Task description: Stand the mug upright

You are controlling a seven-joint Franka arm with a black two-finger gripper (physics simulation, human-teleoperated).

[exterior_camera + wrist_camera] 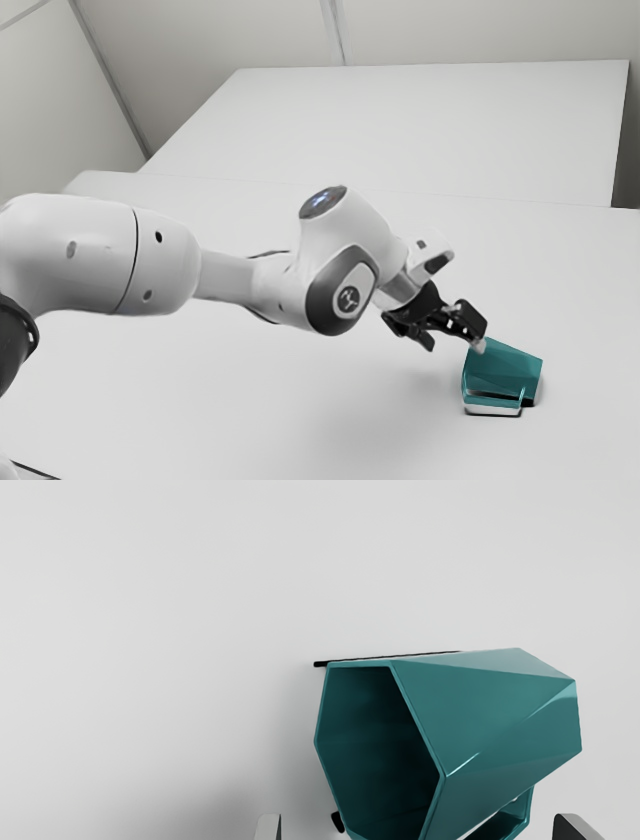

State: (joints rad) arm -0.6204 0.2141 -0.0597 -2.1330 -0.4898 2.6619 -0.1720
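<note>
Plainly, we have the mug (500, 705) lying on its side on the pale table (250, 410), toward the exterior view's right, at the end of our reach. It is teal and faceted, with angular edges and a many-sided mouth (375, 740).

Our white arm (230, 275) comes in from the exterior view's left and bends down at the wrist, so that our black gripper (454, 344) hangs right by the mug. One fingertip overlaps the mug's upper edge in that view; we cannot tell whether the two touch.

Our jaws stand wide apart, with nothing pinched between them. From the wrist camera, we see the mug's body mostly in the span between the two fingers, the mouth turned toward one finger's side and the closed base toward the other's. The handle (527, 805) sticks out from the side of the body nearer our fingertips. Along the opposite side runs a thin black strip (319, 664), and a small black piece (338, 822) shows beside the rim, near one finger.
</note>
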